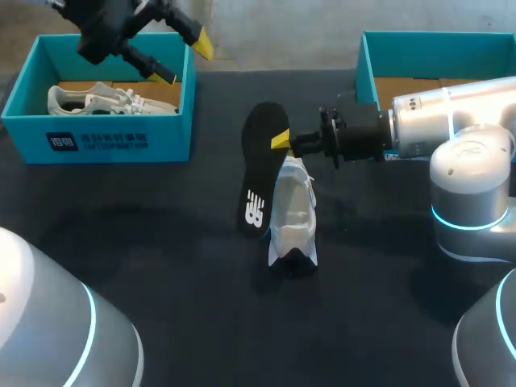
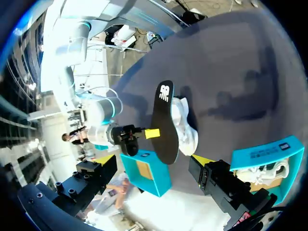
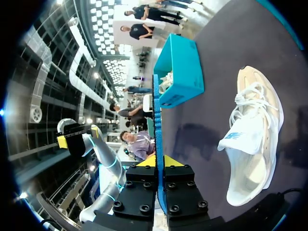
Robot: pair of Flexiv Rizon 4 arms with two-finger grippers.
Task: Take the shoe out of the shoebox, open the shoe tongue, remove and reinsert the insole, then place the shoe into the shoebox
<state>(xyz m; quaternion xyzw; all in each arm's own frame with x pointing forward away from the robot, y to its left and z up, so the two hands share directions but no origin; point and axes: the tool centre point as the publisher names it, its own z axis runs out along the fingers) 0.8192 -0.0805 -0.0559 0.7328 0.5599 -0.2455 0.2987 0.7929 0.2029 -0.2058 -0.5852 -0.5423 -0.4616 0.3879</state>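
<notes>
Done: the shoe [image 1: 294, 214] is laid on the bench [image 1: 161, 242] just beside the right gripper [image 1: 282, 141]; the insole [image 1: 260, 165] is pinched in it.
Remaining: reinsertion and boxing are judged outstanding.
Other arm: the left gripper [image 1: 184, 60] is spread open, empty.

Our left arm [image 1: 48, 322] and right arm [image 1: 472, 153]: silver shells, black wrists.
Cyan light rings band the joints at the frame's lower corners; black, screw-studded blocks [image 3: 144, 197] carry yellow-tipped fingers [image 1: 280, 141].
</notes>
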